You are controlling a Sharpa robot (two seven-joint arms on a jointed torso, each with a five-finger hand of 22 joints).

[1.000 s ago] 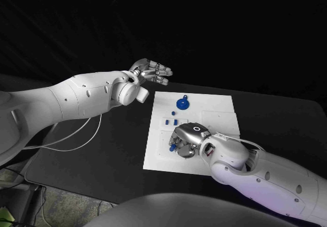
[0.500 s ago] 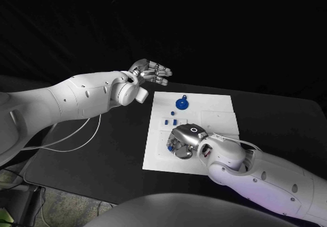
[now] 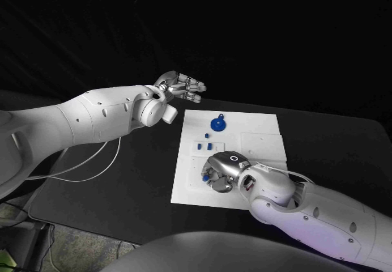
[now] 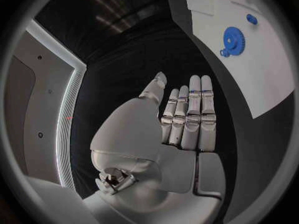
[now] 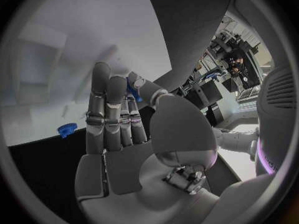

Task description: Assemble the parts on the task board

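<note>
The white task board (image 3: pixel 257 127) lies in the middle of the black table. A blue gear (image 3: pixel 218 123) (image 4: pixel 234 40) sits at its far end, with several small blue parts (image 3: pixel 208 145) nearer the middle. My right hand (image 3: pixel 222 170) is low over the board's near left part, fingers pointing down at it. A small blue part (image 5: pixel 132 91) is pinched between its thumb and a finger. My left hand (image 3: pixel 181 86) (image 4: pixel 184 119) hangs raised beyond the board's far left corner, fingers straight, holding nothing.
A white cable (image 3: pixel 90 167) loops on the black table left of the board. A raised square outline (image 3: pixel 261 139) marks the board's right half. Black table (image 3: pixel 335 147) stretches to the right of the board.
My right hand has stayed almost in place and has only opened slightly. The left hand has stayed where it was.
</note>
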